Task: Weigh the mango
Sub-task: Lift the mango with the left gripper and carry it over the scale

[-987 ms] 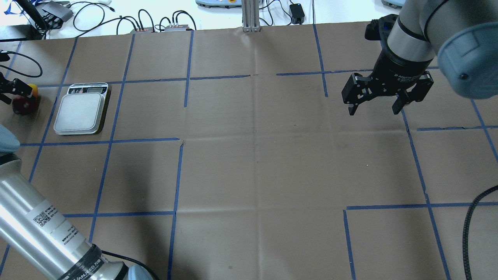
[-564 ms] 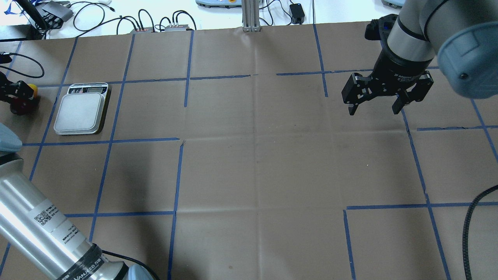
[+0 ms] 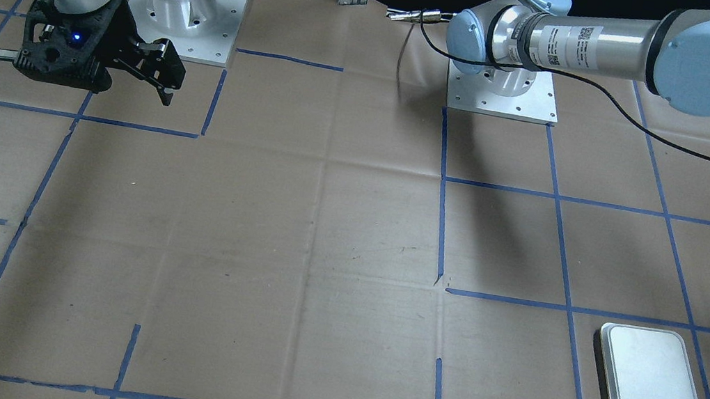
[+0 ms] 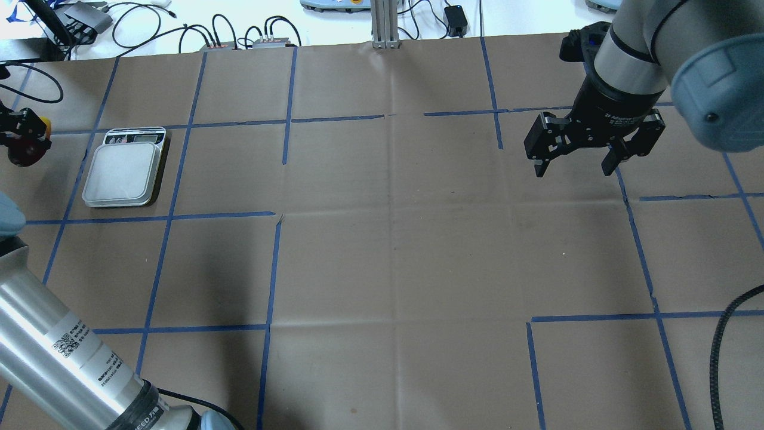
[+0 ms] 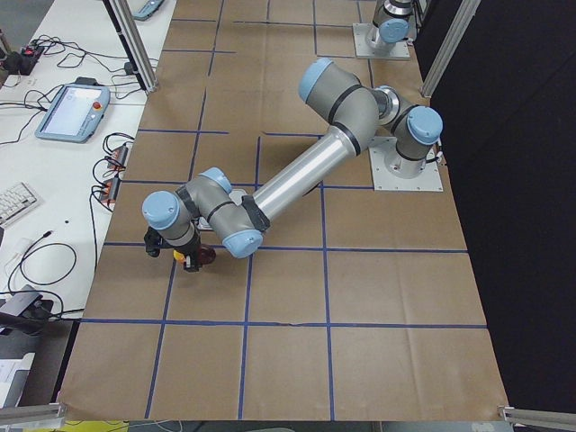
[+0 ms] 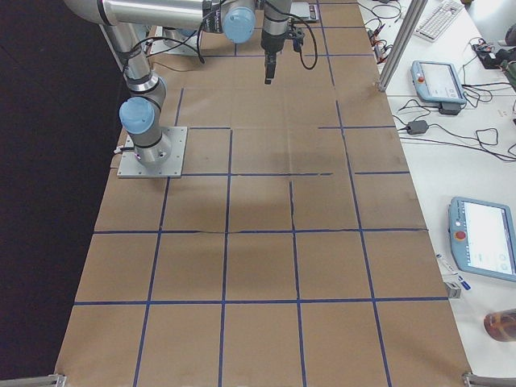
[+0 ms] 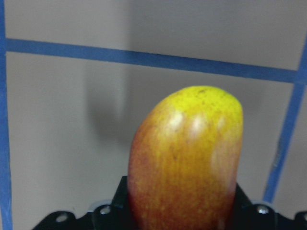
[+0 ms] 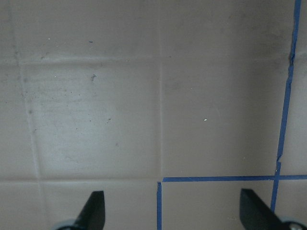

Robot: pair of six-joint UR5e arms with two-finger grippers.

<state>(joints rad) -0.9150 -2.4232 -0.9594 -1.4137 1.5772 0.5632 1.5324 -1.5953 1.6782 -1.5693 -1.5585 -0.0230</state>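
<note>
Though overhead crops it, wrist view shows left end effector [image 4: 21, 136] clamping mango [image 7: 184, 163], right end effector [image 4: 574, 170] spread.

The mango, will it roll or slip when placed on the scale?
The mango is a rounded oval, so it may rock or roll on the flat scale. Its skin looks smooth and glossy, so it might slip in the left gripper.
</note>
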